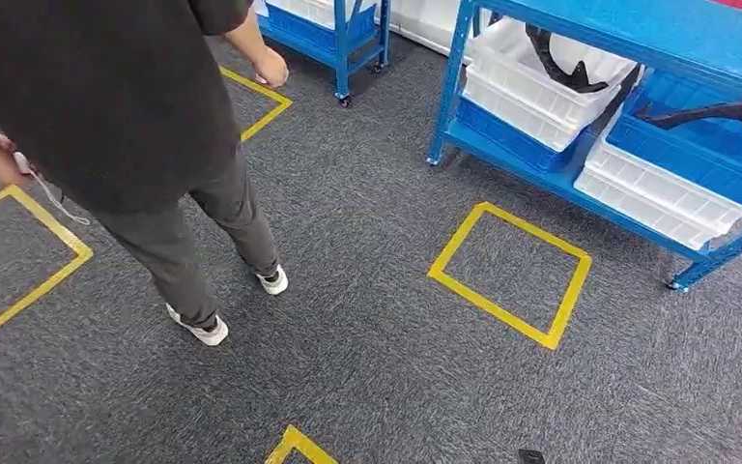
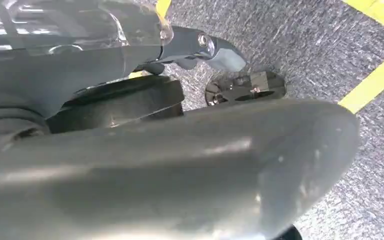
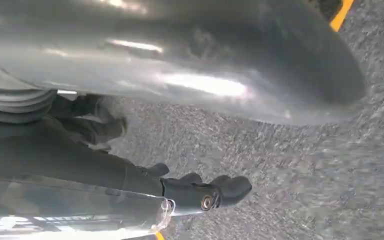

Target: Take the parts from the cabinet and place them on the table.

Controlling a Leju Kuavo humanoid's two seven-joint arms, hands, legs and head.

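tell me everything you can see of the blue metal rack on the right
The blue metal rack stands on grey carpet beside a yellow tape square, resting on small castors. Its painted posts and low shelf hold white plastic bins and blue plastic bins, tilted outward; two contain black curved parts.

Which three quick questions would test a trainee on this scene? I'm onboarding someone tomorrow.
1. True or false: the blue rack holds white bins with dark curved parts in them.
2. What marks the carpet in front of the rack? A) a red circle B) a yellow tape square C) a white arrow
3. Fill in: a person in dark clothes stands on the ____.

Key: 1 true; 2 B; 3 carpet.
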